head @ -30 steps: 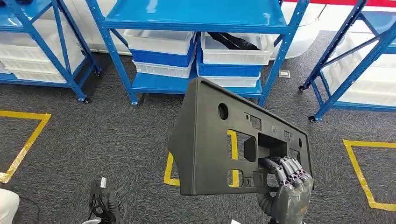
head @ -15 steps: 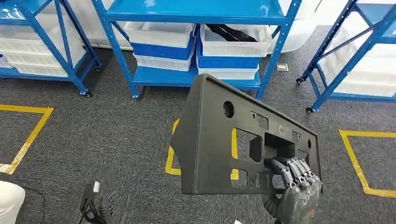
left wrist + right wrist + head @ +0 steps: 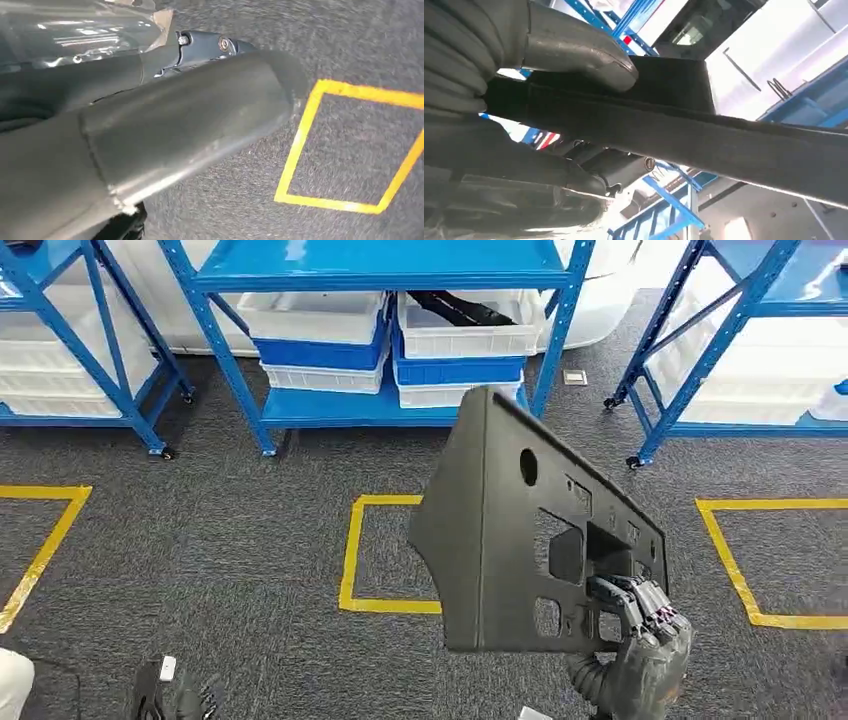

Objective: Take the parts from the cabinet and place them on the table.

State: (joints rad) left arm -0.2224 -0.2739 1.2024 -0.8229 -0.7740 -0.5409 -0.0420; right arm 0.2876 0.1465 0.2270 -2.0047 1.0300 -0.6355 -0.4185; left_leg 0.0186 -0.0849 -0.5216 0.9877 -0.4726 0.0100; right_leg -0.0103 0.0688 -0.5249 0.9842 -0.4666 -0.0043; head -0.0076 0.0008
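The right hand (image 3: 640,655) grips a large flat black plastic panel (image 3: 500,530) near its lower right corner. The dark fingers (image 3: 640,602) wrap over the panel's front face beside a rectangular cut-out, clamped on the part. In the right wrist view, the thick grey thumb (image 3: 579,52) presses on one face of the panel's edge (image 3: 704,135) while the fingers close on the opposite face.

The panel is held in the air above the floor, tilted, with its broad face towards the head camera. Its upper left corner overlaps the lower shelf of the middle rack in the picture. The face carries one round hole near the top and several rectangular openings further down.

The left hand (image 3: 175,695) hangs low at the bottom left of the head view, above the carpet. In the left wrist view, its grey thumb (image 3: 190,125) extends over the floor. The state of its fingers cannot be told.

The floor is dark grey carpet (image 3: 220,530) marked with yellow tape squares (image 3: 350,550). A blue metal rack (image 3: 380,265) stands ahead; its lower shelf carries stacked white and blue bins (image 3: 320,340). One white bin (image 3: 465,335) contains a long black part (image 3: 455,308). Further blue racks stand to the left (image 3: 90,330) and right (image 3: 740,330), holding white bins.
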